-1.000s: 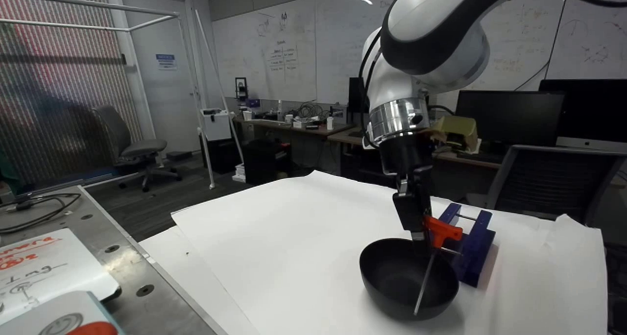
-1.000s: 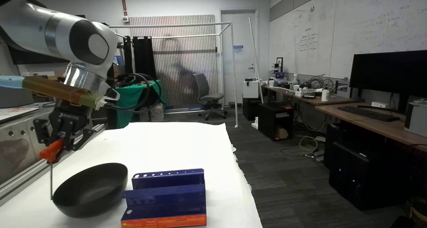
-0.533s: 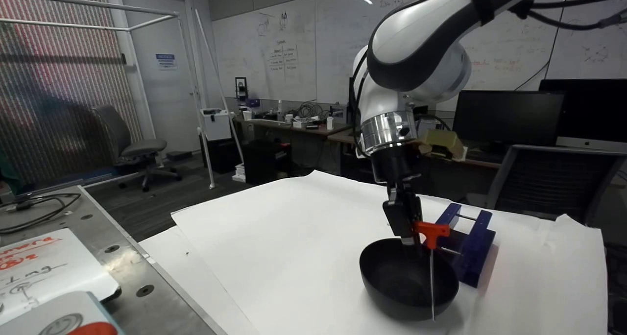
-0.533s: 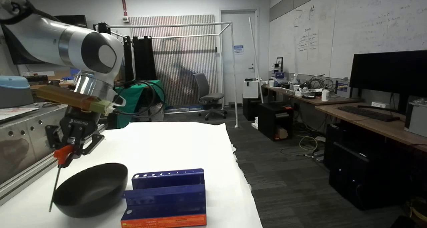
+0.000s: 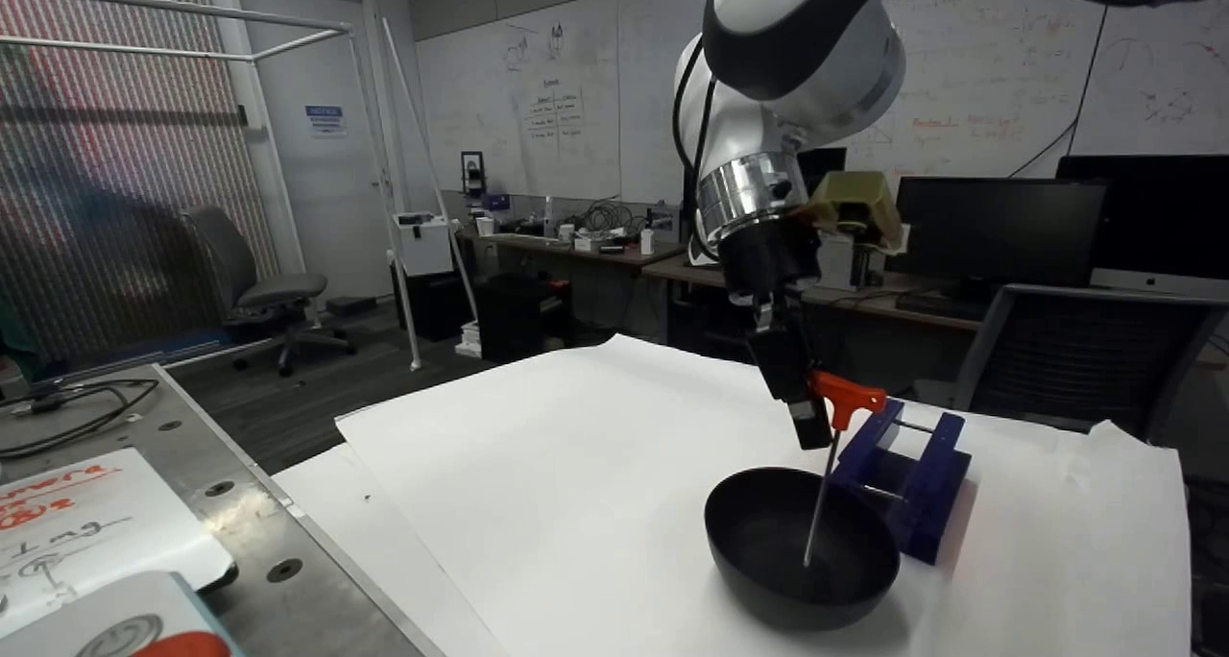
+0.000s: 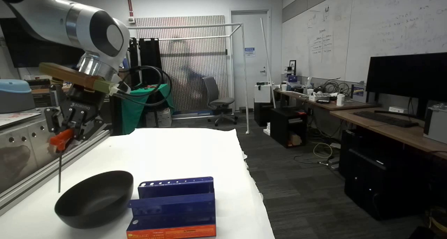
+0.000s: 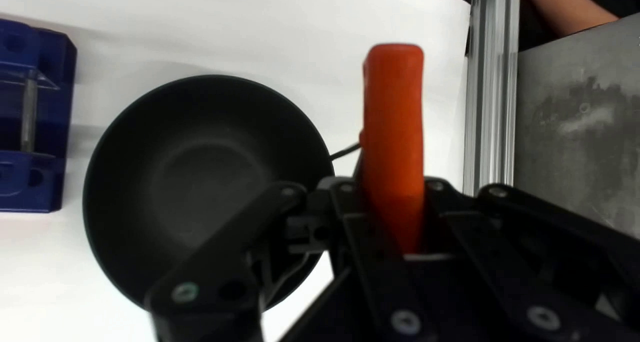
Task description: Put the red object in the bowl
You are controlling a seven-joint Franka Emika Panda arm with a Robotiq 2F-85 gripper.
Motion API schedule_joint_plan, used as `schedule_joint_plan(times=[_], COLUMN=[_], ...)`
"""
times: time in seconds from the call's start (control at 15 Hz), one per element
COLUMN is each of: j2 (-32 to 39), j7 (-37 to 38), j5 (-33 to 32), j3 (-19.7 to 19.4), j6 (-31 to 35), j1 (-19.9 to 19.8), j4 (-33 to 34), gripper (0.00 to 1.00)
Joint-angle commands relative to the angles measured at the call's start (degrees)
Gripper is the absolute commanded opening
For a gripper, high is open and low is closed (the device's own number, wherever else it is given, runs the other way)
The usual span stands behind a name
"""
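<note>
The red object has a red-orange T-shaped handle and a thin metal rod. Its handle shows in both exterior views [image 5: 847, 398] [image 6: 62, 139] and in the wrist view [image 7: 394, 107]. My gripper [image 5: 818, 419] is shut on the handle and holds it in the air, rod pointing down. The black bowl [image 5: 768, 585] stands on the white sheet below. In an exterior view the rod [image 6: 59, 174] hangs just outside the bowl's rim, its tip above rim height or near it. In the wrist view the bowl [image 7: 125, 132] is left of the handle; the rod's end is lost against it.
The blue box [image 5: 939, 489] stands close beside the bowl. The metal table edge [image 7: 490, 92] runs along the side of the white sheet nearest the handle. A person's arm [image 7: 565, 7] shows beyond that edge in the wrist view.
My gripper with the red object first shifted sideways and a little down, then rose. The rod swung and its tip is higher than before. The bowl and box have not moved.
</note>
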Motion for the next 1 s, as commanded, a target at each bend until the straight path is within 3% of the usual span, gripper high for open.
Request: schedule_joint_plan(times=[0.0,0.73,0.87,0.93], j2=[1.16,10.68,12.51,13.39], j7=[2.33,2.94,3.34,3.61], j5=[-1.15,-0.89,-0.96,-0.91], j3=[-0.40,-2.51,-2.72,-2.80], j6=[-4.30,-5.60,-6.09,-6.72], j1=[-0.06,-2.61,-3.07,-3.32], j4=[5.28,9.88,11.04,11.89], gripper=[0.08,0.11,0.15,0.27])
